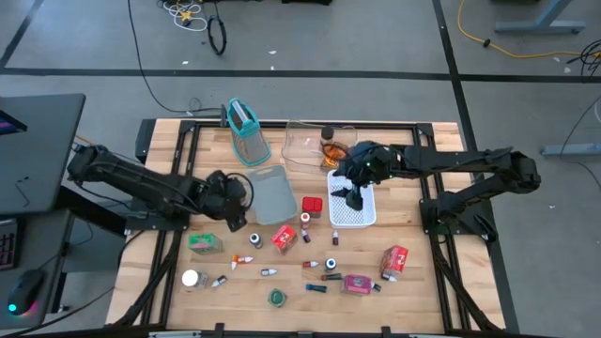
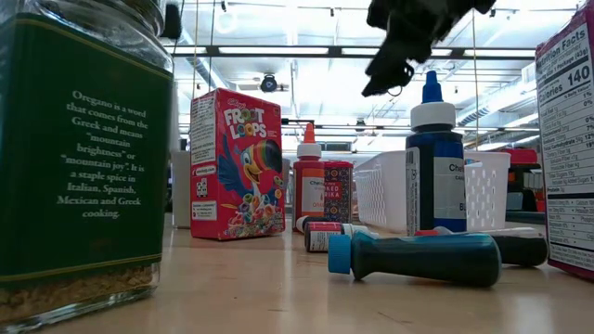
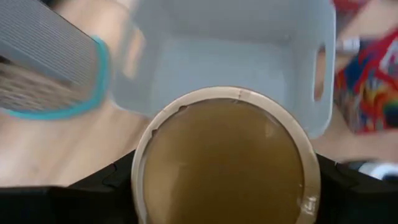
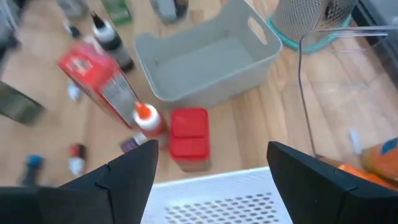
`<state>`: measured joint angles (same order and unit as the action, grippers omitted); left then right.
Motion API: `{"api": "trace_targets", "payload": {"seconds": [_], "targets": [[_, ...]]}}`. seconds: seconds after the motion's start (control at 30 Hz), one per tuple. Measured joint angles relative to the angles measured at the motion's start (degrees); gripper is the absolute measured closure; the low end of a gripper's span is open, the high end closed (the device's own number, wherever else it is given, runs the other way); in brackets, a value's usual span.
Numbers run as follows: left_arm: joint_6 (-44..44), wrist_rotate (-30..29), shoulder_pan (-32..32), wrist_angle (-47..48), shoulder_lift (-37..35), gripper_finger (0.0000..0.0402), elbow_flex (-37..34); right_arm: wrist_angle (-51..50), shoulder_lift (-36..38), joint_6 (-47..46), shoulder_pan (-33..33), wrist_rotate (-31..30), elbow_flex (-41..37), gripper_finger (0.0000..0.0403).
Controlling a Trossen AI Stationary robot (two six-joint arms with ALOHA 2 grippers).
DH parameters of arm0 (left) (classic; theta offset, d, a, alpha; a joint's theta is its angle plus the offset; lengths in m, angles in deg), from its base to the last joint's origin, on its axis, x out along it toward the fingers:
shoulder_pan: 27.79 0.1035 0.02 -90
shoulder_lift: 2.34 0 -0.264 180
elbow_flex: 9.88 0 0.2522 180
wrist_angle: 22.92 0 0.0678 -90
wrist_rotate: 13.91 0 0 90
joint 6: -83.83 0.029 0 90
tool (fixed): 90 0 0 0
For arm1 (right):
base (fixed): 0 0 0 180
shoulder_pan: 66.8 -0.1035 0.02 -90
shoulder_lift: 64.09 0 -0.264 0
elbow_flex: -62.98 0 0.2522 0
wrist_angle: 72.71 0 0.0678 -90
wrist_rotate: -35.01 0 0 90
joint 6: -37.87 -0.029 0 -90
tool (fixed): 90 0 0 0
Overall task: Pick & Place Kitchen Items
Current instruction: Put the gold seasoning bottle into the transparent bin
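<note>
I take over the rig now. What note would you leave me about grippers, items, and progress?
Left gripper: closed around a tan-lidded jar, beside the grey bin.
Right gripper: open, empty, above the white basket.
Done: little; grey bin empty, one amber item in the clear tray.
To do: most items, such as the cereal box, lie on the table.

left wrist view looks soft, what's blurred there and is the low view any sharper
Left wrist view: the round lid low in the frame is fairly sharp, but the grey bin behind is hazy. Low view: the cereal box and blue bottle read crisply, while the near oregano jar is slightly soft; ceiling lights glare.
</note>
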<state>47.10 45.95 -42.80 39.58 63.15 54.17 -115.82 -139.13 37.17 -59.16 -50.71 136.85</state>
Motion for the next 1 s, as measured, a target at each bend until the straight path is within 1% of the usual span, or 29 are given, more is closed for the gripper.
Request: {"api": "trace_targets", "payload": {"seconds": [0.03,0.1,0.17,0.27,0.4,0.53,0.7,0.73,0.83,1.0], "targets": [[0.5,-1.4,0.4,1.4,0.0,0.0112,2.0,0.8,0.0,0.7,0.0,-0.3,-1.2,0.0092],[2.3,-4.2,1.7,1.0,0.0,0.0112,5.8,3.4,0.0,1.2,0.0,-0.4,-3.9,0.0092],[5.8,-4.5,3.9,-1.7,0.1,0.0112,9.3,4.2,0.0,2.3,0.1,-0.5,-5.2,0.0091],[14.2,-2.3,7.5,-9.9,1.0,0.0111,12.4,4.6,0.0,5.7,0.8,-0.4,-5.5,0.0091],[26.0,1.8,13.0,-24.8,3.3,0.0111,13.1,5.5,0.0,5.7,1.7,-2.6,-5.5,0.0091],[32.2,6.5,18.7,-35.5,8.8,0.0111,13.0,5.2,0.0,5.6,1.9,-5.8,-5.5,0.0091],[35.6,10.2,26.0,-47.0,17.6,0.011,13.0,4.4,0.0,5.9,1.9,-8.5,-5.5,0.0091],[35.7,11.3,27.7,-48.1,19.2,0.011,13.1,4.4,0.0,6.5,1.9,-8.6,-5.5,0.0091],[35.2,13.6,32.6,-46.2,24.5,0.011,15.5,4.4,0.0,7.3,1.9,-10.2,-5.5,0.0091],[37.5,13.1,38.3,-36.5,33.1,0.011,22.1,4.4,0.0,7.4,1.9,-14.0,-5.5,0.0092]]}}
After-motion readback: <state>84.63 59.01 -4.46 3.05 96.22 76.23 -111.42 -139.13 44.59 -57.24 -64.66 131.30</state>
